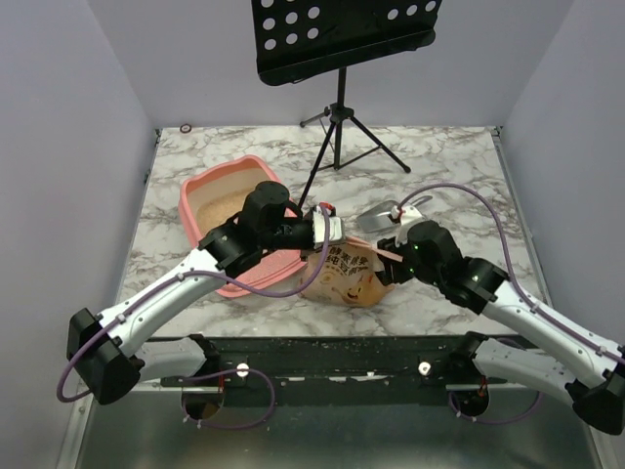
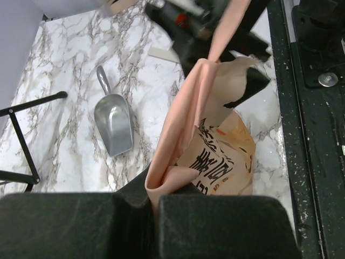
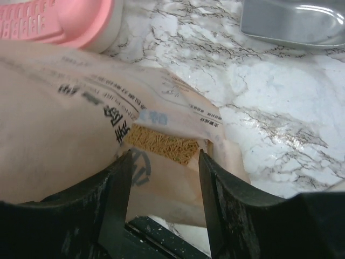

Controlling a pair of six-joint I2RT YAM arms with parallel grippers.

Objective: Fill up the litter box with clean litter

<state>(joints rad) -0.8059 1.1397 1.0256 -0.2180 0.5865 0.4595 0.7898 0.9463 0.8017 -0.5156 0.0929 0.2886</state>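
The salmon-pink litter box (image 1: 195, 191) lies at the left, with beige clean litter (image 1: 220, 205) in it; its slotted grate end shows in the right wrist view (image 3: 48, 21). A crinkled orange-tan bag (image 1: 342, 276) stands right of the box. My left gripper (image 1: 327, 231) is shut on the bag's upper edge (image 2: 161, 178), seen pinched in the left wrist view (image 2: 153, 202). My right gripper (image 1: 393, 254) is at the bag's right side, jaws open, with a bag flap (image 3: 172, 189) lying between its fingers (image 3: 116, 189).
A metal scoop (image 1: 386, 217) lies on the marble table behind the bag, also in the left wrist view (image 2: 114, 127) and right wrist view (image 3: 294, 21). A music stand's tripod (image 1: 339, 127) stands at the back centre. The black base rail (image 1: 342, 352) runs along the near edge.
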